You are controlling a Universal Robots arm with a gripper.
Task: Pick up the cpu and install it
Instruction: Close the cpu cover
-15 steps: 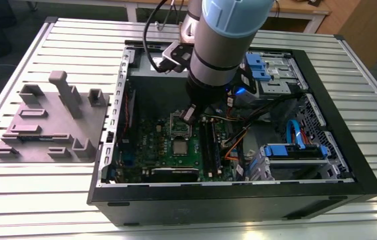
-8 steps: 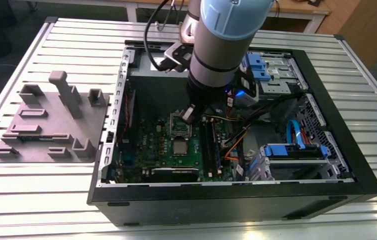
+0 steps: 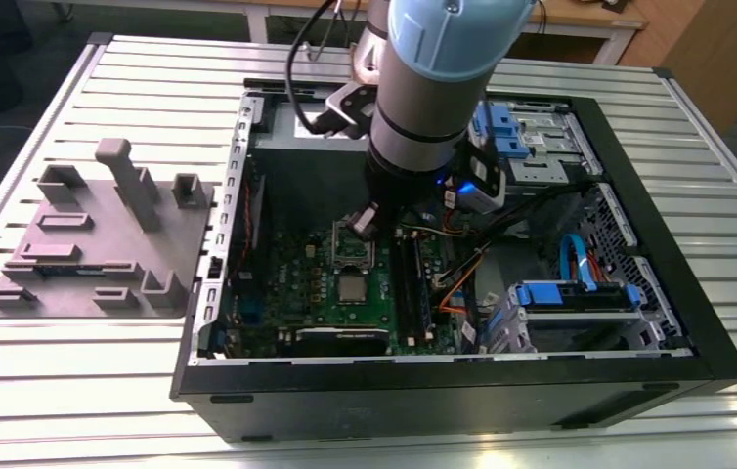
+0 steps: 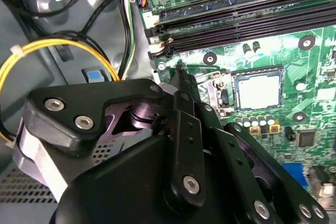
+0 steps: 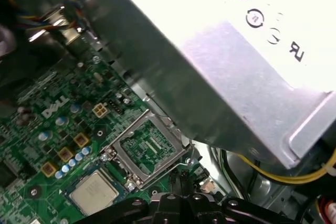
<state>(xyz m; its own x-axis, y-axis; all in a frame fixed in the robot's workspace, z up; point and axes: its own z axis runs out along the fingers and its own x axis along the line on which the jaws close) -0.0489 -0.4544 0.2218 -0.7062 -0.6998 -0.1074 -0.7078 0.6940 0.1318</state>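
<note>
The cpu [image 3: 349, 286] is a small silvery square lying flat in its socket on the green motherboard [image 3: 293, 283]. It also appears in both wrist views, cpu [image 4: 259, 90] and cpu [image 5: 94, 192]. The socket's metal load plate [image 5: 149, 148] is swung open beside the chip. My gripper [image 3: 368, 226] hangs low over the board just past that open plate, shut with nothing between its fingers. Its black fingertips [image 5: 173, 176] come together near the plate's outer edge, apart from the chip. The gripper's dark linkages [image 4: 189, 129] hide part of the board.
A tall grey metal box [image 5: 236, 51] with a white label stands close beside the socket. Black memory slots [image 4: 236, 17] run along the board, and yellow cables [image 4: 63, 45] loop near the case wall. Blue drive caddies [image 3: 578, 293] fill the case's right side. A grey fixture tray [image 3: 95, 254] lies outside.
</note>
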